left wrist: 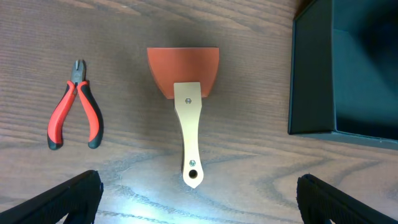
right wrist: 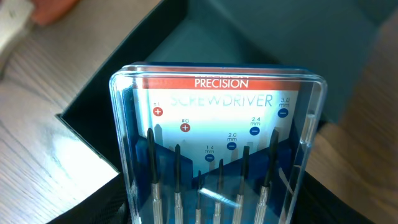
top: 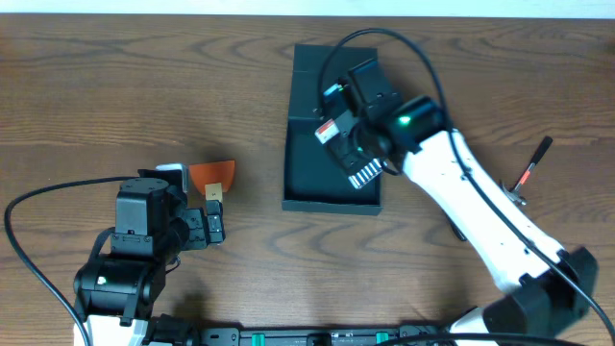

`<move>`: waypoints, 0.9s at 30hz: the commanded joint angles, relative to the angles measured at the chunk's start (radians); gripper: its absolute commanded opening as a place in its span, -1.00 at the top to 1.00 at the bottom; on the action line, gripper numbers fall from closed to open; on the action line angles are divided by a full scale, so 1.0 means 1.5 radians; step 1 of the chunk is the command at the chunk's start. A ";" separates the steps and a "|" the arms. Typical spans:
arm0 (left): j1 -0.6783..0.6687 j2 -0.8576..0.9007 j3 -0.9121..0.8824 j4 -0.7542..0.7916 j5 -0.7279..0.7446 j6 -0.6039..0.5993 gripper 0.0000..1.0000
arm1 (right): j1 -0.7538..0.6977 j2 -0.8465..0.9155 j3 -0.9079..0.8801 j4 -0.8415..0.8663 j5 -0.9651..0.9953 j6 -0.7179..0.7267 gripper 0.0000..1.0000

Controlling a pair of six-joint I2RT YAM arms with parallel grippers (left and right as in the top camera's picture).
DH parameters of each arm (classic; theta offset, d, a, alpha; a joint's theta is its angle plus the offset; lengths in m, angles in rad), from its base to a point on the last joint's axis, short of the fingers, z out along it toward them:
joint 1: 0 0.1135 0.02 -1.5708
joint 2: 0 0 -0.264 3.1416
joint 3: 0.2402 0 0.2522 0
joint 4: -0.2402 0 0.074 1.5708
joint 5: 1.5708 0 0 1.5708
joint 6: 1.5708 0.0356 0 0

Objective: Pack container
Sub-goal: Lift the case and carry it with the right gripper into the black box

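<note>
The dark teal container [top: 306, 183] lies open at the table's middle, its lid flap at the far end. It also shows in the left wrist view [left wrist: 311, 74] and the right wrist view [right wrist: 249, 37]. My right gripper [top: 351, 149] is shut on a clear precision screwdriver set case [right wrist: 217, 118] and holds it over the container's inside [top: 365, 175]. My left gripper [left wrist: 199, 208] is open and empty, just short of the handle of an orange-bladed scraper [left wrist: 185, 93] [top: 213, 181], which lies left of the container.
Red-handled pliers [left wrist: 76, 109] lie left of the scraper; my left arm hides them in the overhead view. A dark tool with a red neck and a metal head lies at the right of the wooden table [top: 96, 86].
</note>
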 commanded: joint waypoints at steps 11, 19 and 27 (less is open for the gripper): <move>-0.002 0.001 0.013 0.001 -0.007 0.014 -0.97 | 0.011 0.185 0.005 0.036 0.001 -0.085 0.79; -0.002 0.001 0.013 0.000 -0.007 0.014 -0.97 | 0.011 0.236 0.005 0.063 0.001 -0.085 0.92; -0.002 0.001 0.013 0.000 -0.007 0.014 -0.97 | 0.011 0.238 0.005 0.074 0.001 -0.085 -0.20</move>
